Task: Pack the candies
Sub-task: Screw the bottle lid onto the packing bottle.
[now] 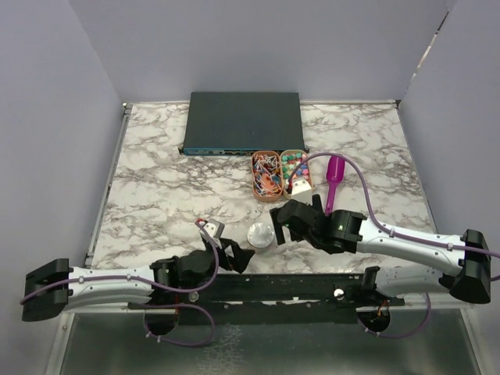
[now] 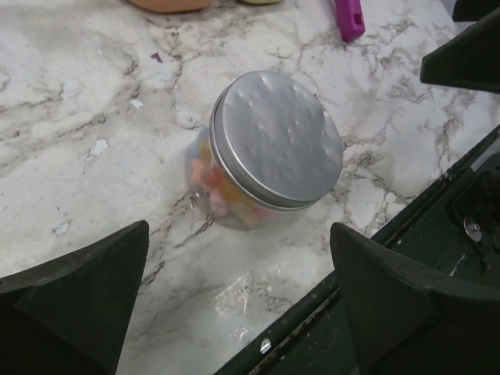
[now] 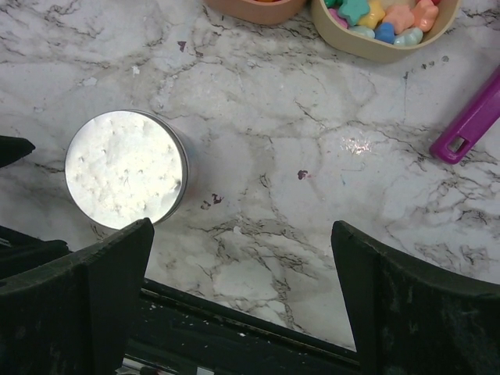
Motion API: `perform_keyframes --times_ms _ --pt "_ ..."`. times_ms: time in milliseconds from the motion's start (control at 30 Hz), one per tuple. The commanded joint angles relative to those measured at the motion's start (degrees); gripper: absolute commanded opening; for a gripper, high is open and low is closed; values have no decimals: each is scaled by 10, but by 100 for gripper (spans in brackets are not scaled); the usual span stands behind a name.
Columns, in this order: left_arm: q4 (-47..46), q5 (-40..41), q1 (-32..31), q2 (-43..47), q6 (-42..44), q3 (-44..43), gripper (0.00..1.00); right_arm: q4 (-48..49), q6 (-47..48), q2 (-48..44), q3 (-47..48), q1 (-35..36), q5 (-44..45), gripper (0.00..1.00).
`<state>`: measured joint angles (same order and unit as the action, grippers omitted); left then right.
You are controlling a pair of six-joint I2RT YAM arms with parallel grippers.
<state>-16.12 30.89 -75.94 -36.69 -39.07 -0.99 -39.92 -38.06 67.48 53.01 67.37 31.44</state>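
Observation:
A small clear jar with a silver screw lid [image 1: 260, 234] stands near the table's front edge; pastel candies [image 2: 212, 186] show through its wall under the lid [image 2: 277, 141]. More candies [image 1: 294, 166] fill the right compartment of a tan tray [image 1: 255, 173]. My left gripper [image 1: 237, 255] is open just in front and to the left of the jar, and nothing sits between its fingers [image 2: 78, 297]. My right gripper [image 1: 286, 222] is open just right of the jar, also holding nothing; the lid [image 3: 125, 168] lies beside its left finger.
A purple scoop [image 1: 334, 180] lies right of the tray, its handle [image 3: 471, 121] pointing toward the front. A dark flat box [image 1: 244, 121] sits at the back. The tray's left compartment [image 1: 267, 178] holds small white sticks with coloured ends. A black rail [image 1: 297, 285] runs along the table's front edge.

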Motion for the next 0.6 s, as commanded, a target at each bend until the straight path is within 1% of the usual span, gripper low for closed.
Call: perform_keyframes --times_ms 0,133,367,467,567 --pt "-137 37 -5 -51 71 25 99 -1 7 -13 -10 -6 12 100" --pt "-171 29 -9 -113 102 12 99 10 20 -8 -10 -10 11 100" --pt "-214 82 -51 -201 117 -14 99 24 36 10 -5 -15 3 100" --pt "-244 113 -77 -244 127 -15 99 26 38 6 -10 -17 4 100" --pt "-287 131 -86 -293 129 -15 99 31 38 -1 -17 -20 -1 100"
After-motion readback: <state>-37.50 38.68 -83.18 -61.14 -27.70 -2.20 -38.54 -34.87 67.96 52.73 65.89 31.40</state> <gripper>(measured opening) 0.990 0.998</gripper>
